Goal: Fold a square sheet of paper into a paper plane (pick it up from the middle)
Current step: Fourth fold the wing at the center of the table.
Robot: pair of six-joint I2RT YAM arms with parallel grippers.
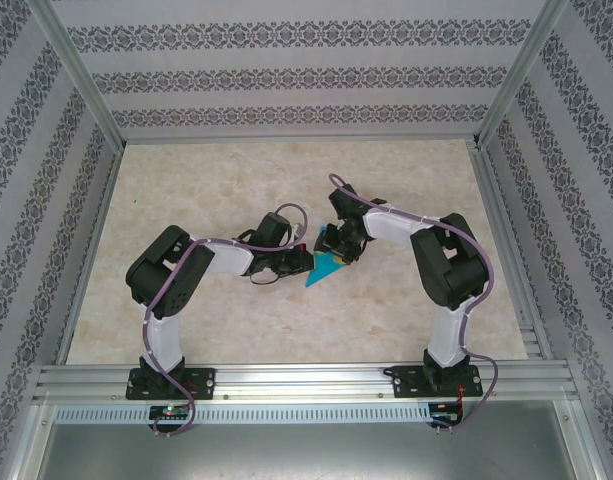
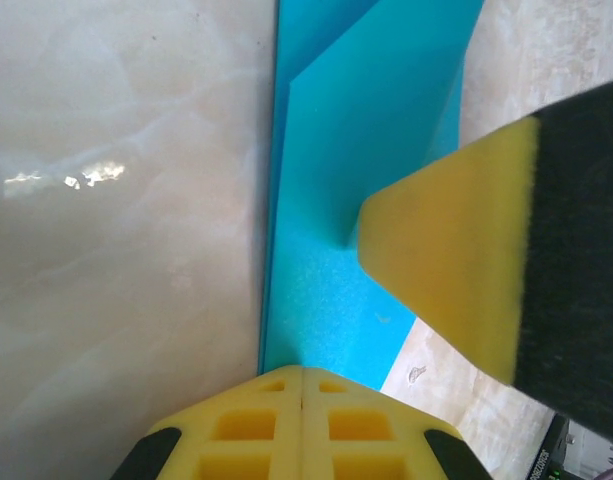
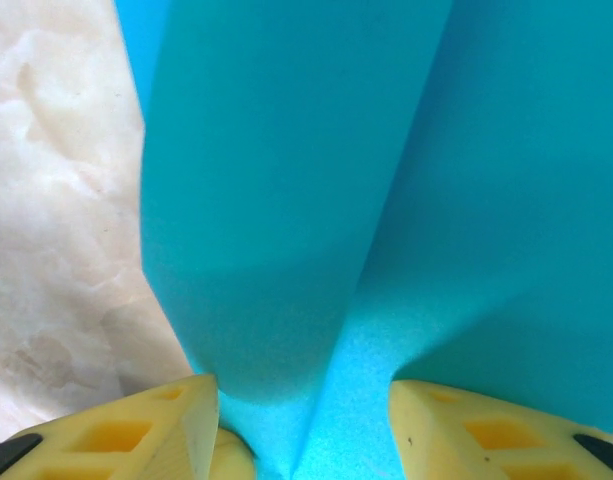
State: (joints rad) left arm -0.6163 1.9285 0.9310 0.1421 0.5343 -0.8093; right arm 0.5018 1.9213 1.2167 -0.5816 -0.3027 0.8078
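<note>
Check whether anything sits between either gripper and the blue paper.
Nothing visible does. The left gripper is shut on the edge of the blue paper, and the right gripper straddles a raised fold of it, jaws apart.

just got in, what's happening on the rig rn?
Both arms are mid-fold on the cyan paper, at the middle of the table. It is already partly folded, with layers and a crease showing. The left gripper is shut and appears to pinch one edge; the right gripper stands open with the creased part between its fingers.
</note>
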